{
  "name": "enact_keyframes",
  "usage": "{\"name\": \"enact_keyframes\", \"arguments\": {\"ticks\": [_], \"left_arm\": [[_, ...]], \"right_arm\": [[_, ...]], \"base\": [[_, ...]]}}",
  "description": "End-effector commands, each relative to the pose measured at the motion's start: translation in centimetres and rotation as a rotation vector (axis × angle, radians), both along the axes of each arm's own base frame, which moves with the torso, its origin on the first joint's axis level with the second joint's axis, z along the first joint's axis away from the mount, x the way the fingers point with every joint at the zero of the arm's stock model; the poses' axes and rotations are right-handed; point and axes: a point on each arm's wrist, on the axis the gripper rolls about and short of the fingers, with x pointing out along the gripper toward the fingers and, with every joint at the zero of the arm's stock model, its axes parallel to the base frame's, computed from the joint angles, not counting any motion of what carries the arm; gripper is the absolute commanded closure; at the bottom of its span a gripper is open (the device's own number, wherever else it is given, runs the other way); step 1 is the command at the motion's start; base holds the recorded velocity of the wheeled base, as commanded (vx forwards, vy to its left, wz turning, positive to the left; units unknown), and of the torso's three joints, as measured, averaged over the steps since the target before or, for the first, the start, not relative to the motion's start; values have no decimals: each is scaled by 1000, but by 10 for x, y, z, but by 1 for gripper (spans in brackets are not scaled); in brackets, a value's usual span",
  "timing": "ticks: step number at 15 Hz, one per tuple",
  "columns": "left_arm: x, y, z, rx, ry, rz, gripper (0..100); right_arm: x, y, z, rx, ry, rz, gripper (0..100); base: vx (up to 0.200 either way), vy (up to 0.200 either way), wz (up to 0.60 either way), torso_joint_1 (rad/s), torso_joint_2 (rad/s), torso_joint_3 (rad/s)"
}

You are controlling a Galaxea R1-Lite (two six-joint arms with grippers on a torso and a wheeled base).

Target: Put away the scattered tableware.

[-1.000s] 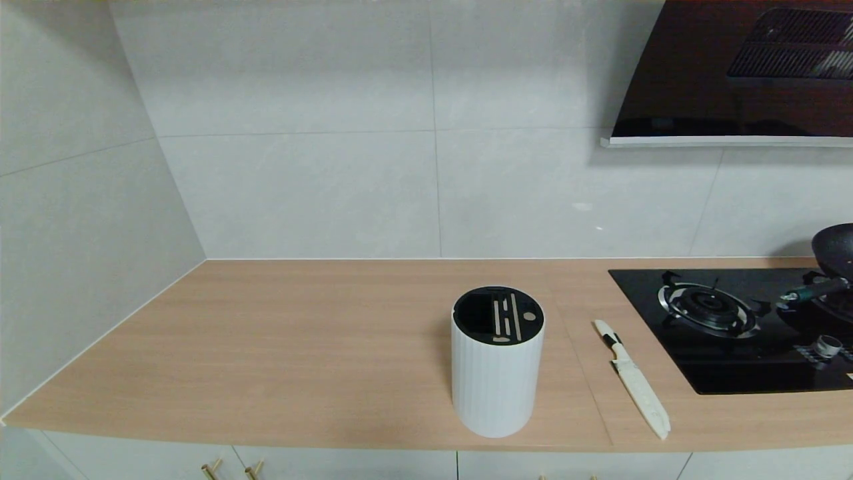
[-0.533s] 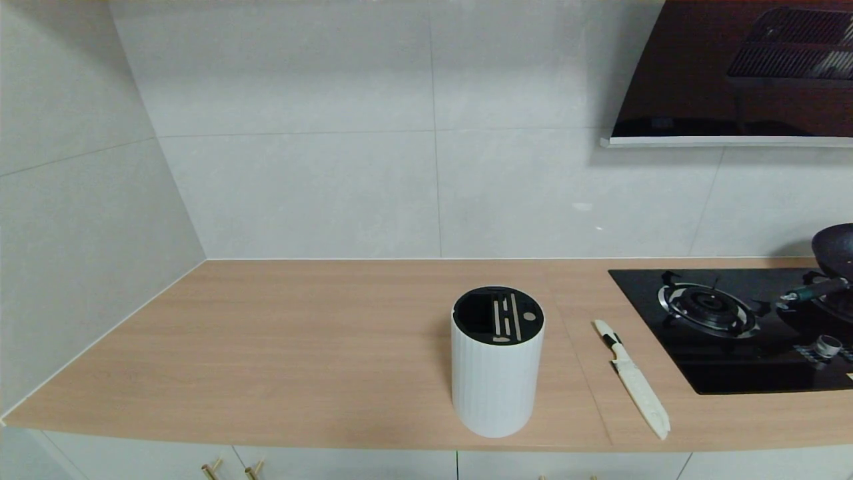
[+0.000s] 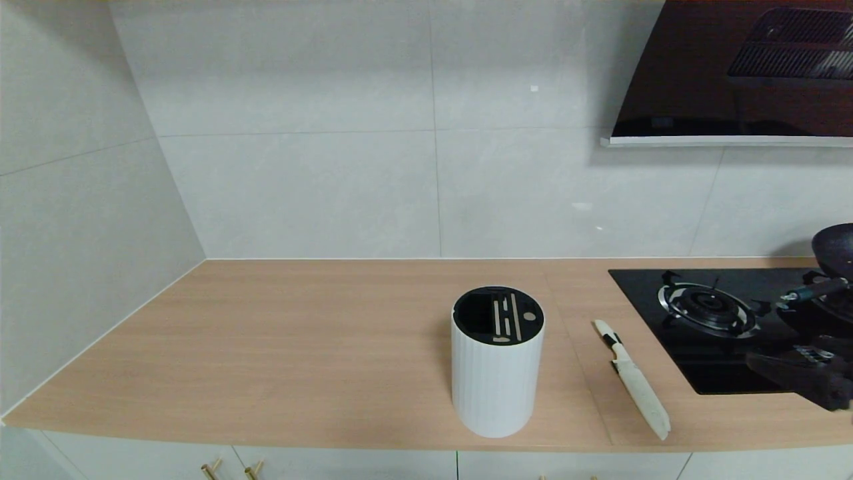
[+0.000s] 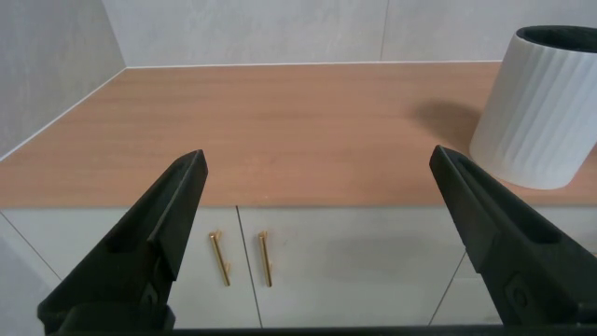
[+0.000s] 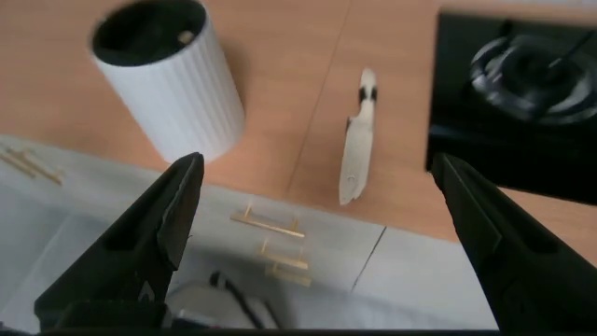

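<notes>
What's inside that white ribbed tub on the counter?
The white tub has a black top with one wide opening, narrow slots and a small round hole. Nothing sticks out. Its dark depths are hidden.

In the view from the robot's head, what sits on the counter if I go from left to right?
A white knife holder → knife → stove burner → black pan at the right edge.

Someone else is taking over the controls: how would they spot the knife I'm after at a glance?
On the wooden countertop, look between the black gas hob and the white ribbed knife holder. The knife lies flat there, tip toward the counter's front edge. Unlike the upright holder, it is slim, cream-white, with a black band by the handle.
</notes>
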Motion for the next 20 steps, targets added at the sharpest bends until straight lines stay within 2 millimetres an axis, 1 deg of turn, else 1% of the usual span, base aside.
{"name": "enact_keyframes", "arguments": {"ticks": [1, 2, 3, 6, 7, 8, 9, 10, 11, 13, 15, 20], "left_arm": [[0, 0, 0, 0, 0, 0, 0], [0, 0, 0, 0, 0, 0, 0], [0, 0, 0, 0, 0, 0, 0], [0, 0, 0, 0, 0, 0, 0], [0, 0, 0, 0, 0, 0, 0], [0, 0, 0, 0, 0, 0, 0], [0, 0, 0, 0, 0, 0, 0], [0, 0, 0, 0, 0, 0, 0], [0, 0, 0, 0, 0, 0, 0], [0, 0, 0, 0, 0, 0, 0], [0, 0, 0, 0, 0, 0, 0], [0, 0, 0, 0, 0, 0, 0]], "right_arm": [[88, 9, -42, -16, 172, 6, 0], [112, 11, -59, -19, 174, 4, 0], [128, 12, -68, -20, 179, 4, 0], [158, 15, -93, -30, 237, -7, 0], [168, 16, -103, -38, 262, -19, 0], [180, 17, -119, -50, 289, -24, 0], [183, 18, -124, -53, 293, -26, 0], [196, 22, -147, -79, 282, -53, 0], [202, 23, -163, -96, 279, -73, 0], [210, 22, -182, -112, 268, -102, 0], [212, 23, -197, -117, 295, -99, 0], [224, 20, -222, -127, 287, -128, 0]], "base": [[0, 0, 0, 0, 0, 0], [0, 0, 0, 0, 0, 0], [0, 0, 0, 0, 0, 0], [0, 0, 0, 0, 0, 0], [0, 0, 0, 0, 0, 0], [0, 0, 0, 0, 0, 0], [0, 0, 0, 0, 0, 0], [0, 0, 0, 0, 0, 0], [0, 0, 0, 0, 0, 0], [0, 0, 0, 0, 0, 0], [0, 0, 0, 0, 0, 0], [0, 0, 0, 0, 0, 0]]}}
